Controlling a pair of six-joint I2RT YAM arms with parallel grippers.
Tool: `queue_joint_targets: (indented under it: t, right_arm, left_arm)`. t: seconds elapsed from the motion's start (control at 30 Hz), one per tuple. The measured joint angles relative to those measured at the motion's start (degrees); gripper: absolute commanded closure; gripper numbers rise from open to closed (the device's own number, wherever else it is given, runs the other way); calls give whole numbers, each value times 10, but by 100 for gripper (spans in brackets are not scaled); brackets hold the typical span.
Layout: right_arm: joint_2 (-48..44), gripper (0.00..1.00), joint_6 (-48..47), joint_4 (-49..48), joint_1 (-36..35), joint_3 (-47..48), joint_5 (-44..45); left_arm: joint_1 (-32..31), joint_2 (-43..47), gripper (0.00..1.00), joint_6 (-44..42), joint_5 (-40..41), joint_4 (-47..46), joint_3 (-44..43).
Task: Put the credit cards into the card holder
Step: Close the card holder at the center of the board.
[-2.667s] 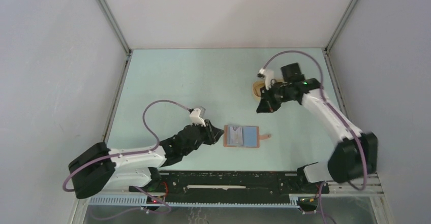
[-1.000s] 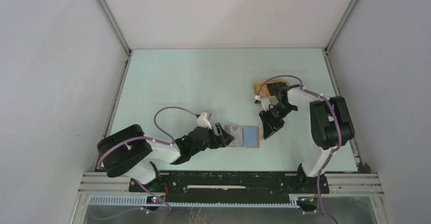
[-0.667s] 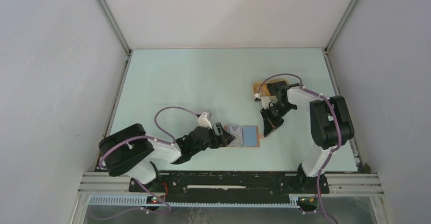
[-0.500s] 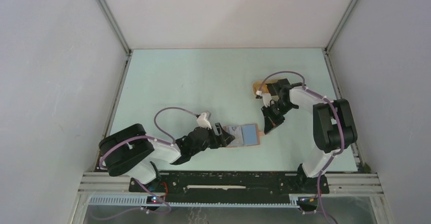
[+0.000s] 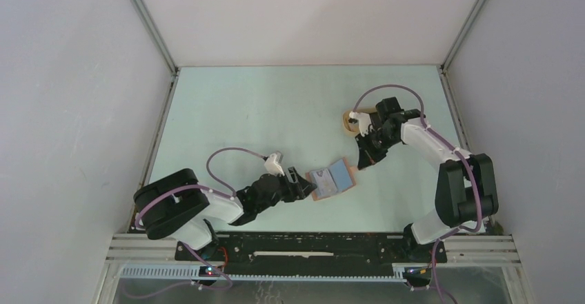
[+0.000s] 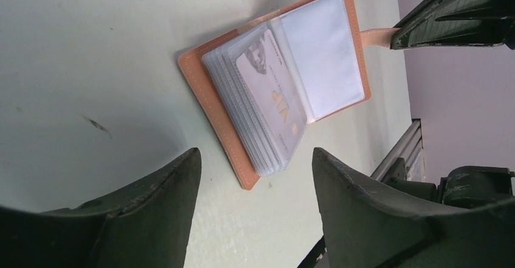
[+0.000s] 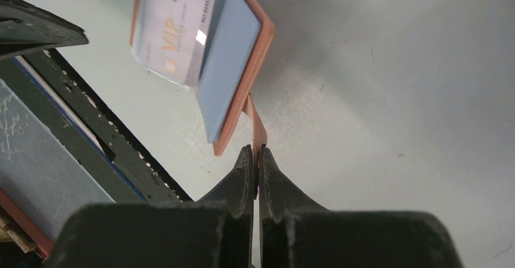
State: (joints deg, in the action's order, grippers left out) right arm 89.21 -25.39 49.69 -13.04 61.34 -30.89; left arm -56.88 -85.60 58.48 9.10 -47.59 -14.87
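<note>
The card holder [image 5: 331,180] lies open on the table, reddish-brown outside with clear sleeves, its right half raised and the whole turned askew. A pale credit card printed VIP [image 6: 273,95] sits in a sleeve, also seen in the right wrist view as the card [image 7: 173,25]. My right gripper [image 5: 360,163] is shut on the holder's thin strap [image 7: 257,131] at its right edge. My left gripper [image 5: 303,185] stands open and low beside the holder's left edge, its fingers [image 6: 152,210] apart from the holder [image 6: 285,79] with nothing between them.
A tan oval tray [image 5: 351,119] sits at the back right, mostly hidden behind my right arm. The black rail along the table's near edge [image 5: 310,245] runs close below the holder.
My right gripper has shut on the strap and pulled up and back to the right, lifting the holder's right side and turning it. The left gripper has stayed beside it.
</note>
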Motion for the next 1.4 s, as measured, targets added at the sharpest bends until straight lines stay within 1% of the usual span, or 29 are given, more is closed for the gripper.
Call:
queue_joint_targets:
  t: [0.17, 0.27, 0.4, 1.2, 1.4]
  right_arm:
    - [-7, 100, 0, 2, -31, 18, -8]
    - [-7, 100, 0, 2, -54, 26, -10]
    - [-7, 100, 0, 3, -67, 29, -13]
    - [-7, 100, 0, 8, -82, 29, -49]
    - [-7, 100, 0, 8, -99, 29, -71]
  left_arm:
    - [7, 0, 35, -4, -5, -15, 1]
    - [11, 1, 42, -5, -7, -21, 2]
    - [12, 1, 47, -6, -7, -23, 6]
    - [12, 2, 50, -22, -20, -22, 6]
    - [12, 4, 52, -26, -24, -32, 10]
